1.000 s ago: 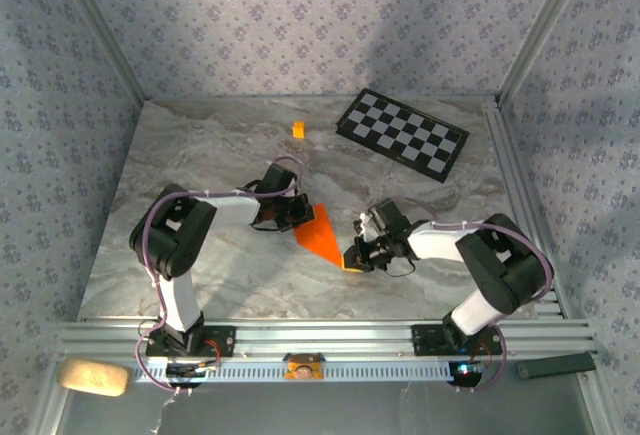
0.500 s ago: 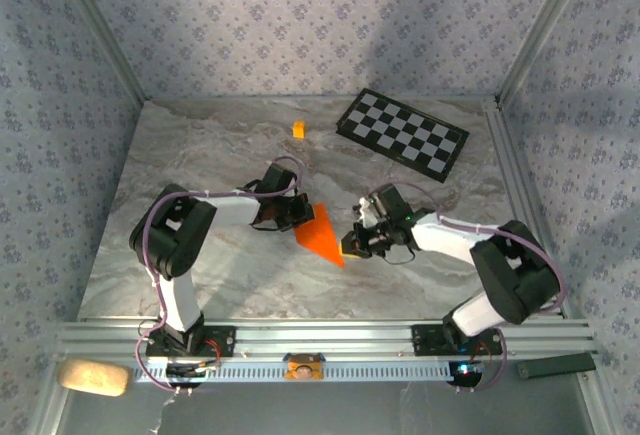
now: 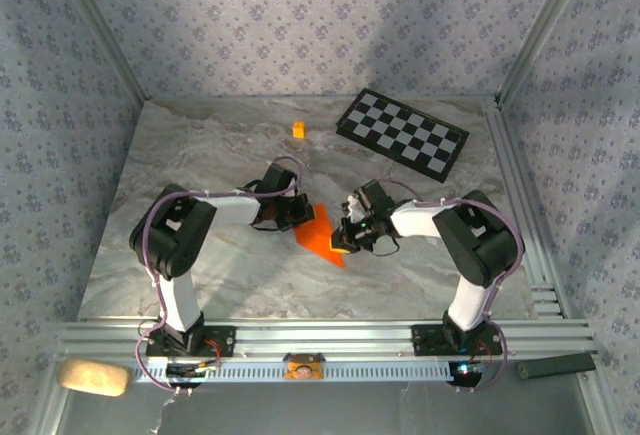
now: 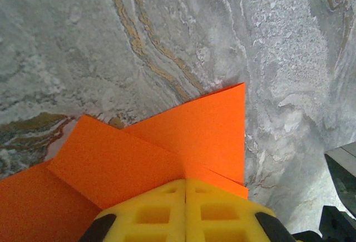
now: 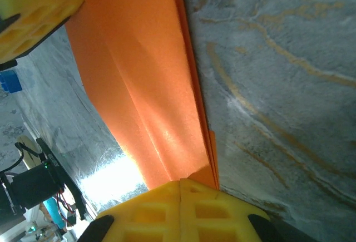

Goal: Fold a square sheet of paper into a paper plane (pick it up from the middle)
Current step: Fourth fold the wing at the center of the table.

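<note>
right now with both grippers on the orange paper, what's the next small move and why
Probably slide the shut right gripper along the folded orange paper to sharpen its edge crease; layers fan there, and the left gripper pins the other side.

Checkered board (image 3: 401,145) at far right — small orange cube (image 3: 298,129) left of it, apart.

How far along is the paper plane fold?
Done: the orange paper is creased into a pointed wedge with overlapping flaps. In hand: the left gripper and right gripper are both shut on its edges. To do: it looks too broad for a dart, so narrowing folds probably remain.
</note>
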Controlling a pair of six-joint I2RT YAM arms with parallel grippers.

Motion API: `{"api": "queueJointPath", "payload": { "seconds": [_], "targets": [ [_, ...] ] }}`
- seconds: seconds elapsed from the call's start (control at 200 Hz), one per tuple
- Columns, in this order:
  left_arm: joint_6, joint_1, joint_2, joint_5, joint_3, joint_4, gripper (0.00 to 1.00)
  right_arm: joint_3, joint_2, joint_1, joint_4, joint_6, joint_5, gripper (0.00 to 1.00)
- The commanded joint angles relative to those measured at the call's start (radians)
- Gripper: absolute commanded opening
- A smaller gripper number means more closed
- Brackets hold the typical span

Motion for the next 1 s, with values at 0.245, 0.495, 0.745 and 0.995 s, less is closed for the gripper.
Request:
{"api": "queueJointPath", "payload": {
  "seconds": [0.245,0.495,0.745,0.995],
  "targets": [
    [-0.007,-0.025,-0.095,-0.034,0.036,-0.047,0.08,-0.048,0.026,0.004,-0.058,0.014,0.067,0.0],
    [-0.027,-0.05,-0.044,-0.044,-0.024,-0.007,0.06,-0.058,0.021,-0.001,-0.056,0.012,0.069,0.0],
    [0.001,0.039,-0.019,-0.048,-0.069,0.038,0.06,-0.085,0.004,-0.004,-0.052,0.011,0.073,0.0],
    [0.025,0.143,-0.01,-0.036,-0.022,-0.01,0.05,-0.102,-0.005,-0.007,-0.05,0.005,0.07,0.0]
  ]
}}
